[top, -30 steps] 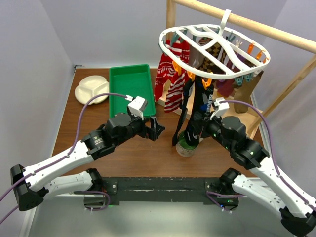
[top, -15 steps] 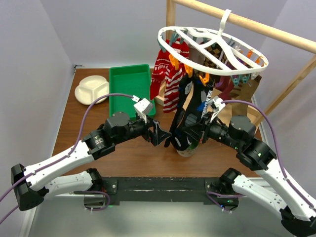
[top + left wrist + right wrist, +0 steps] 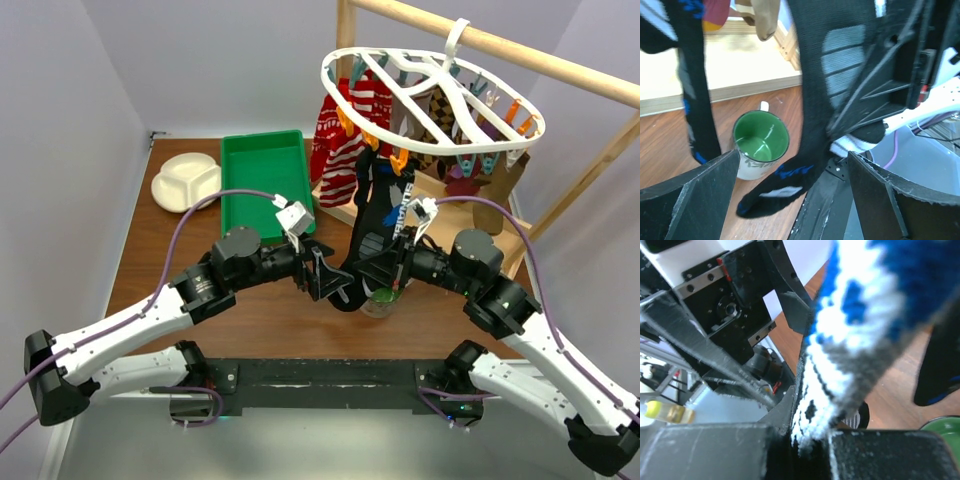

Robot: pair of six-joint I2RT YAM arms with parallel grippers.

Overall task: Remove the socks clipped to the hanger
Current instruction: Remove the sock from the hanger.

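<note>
Fabric of the black sock soft, light and limp, likely to stretch before slipping its clip, so best pinched low across the foot and drawn down and away. Right end effector clenched on it low down, cuff clipped well above on the hanger. Left end effector released, jaws wide, toe dangling just ahead between them, mug below and beyond.

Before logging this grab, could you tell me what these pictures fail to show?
Top view: whether a clip holds the black sock; too small under the hanger rim.
Left wrist view: the sock's upper end, cut by the top edge.
Right wrist view: sock pattern at the right gripper, blurred close-up.
</note>
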